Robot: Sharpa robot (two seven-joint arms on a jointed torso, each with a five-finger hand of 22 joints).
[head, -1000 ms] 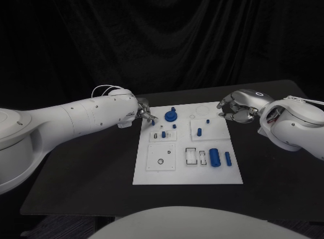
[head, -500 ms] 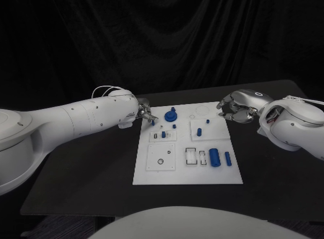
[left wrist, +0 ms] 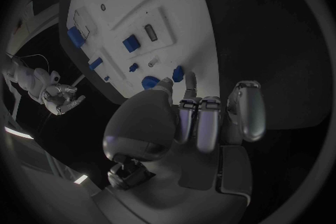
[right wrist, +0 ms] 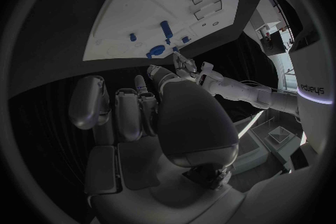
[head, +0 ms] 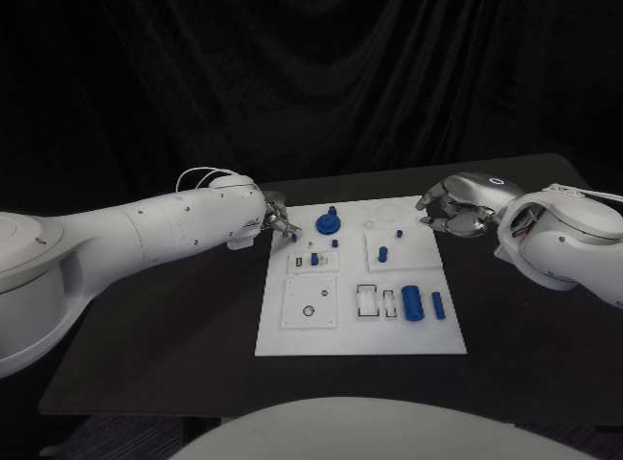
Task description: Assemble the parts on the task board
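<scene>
Task board (head: 311,331): a flat white plate lying in the middle of the black bench (head: 146,355), long side running away from the robot, with raised panels and slots.
Parts: small blue pieces. A knobbed round one (head: 327,224) stands near the far left of the board; a short peg (head: 383,254) stands mid-board; a fat cylinder (head: 412,301) and a thin bar (head: 439,306) lie side by side on the near right.
Left hand (head: 279,219): at the board's far left corner, just beside the knobbed piece. In its own wrist view the fingers (left wrist: 199,123) are curled together with the tips down by the blue pieces there; whether anything is pinched I cannot tell.
Right hand (head: 452,213): off the board's far right edge, fingers curled in, nothing visible in them.
How the parts should handle: I'd judge them hard plastic, light, stiff and smooth, so they may slip or roll, the cylinder especially.
Where to take hold: across the round flanks for the cylinder and bar; by the upright stem for the knobbed piece and peg.
Risk: a loose pinch could flick such light pieces off the board, and a tilted one would likely jam in its slot.
</scene>
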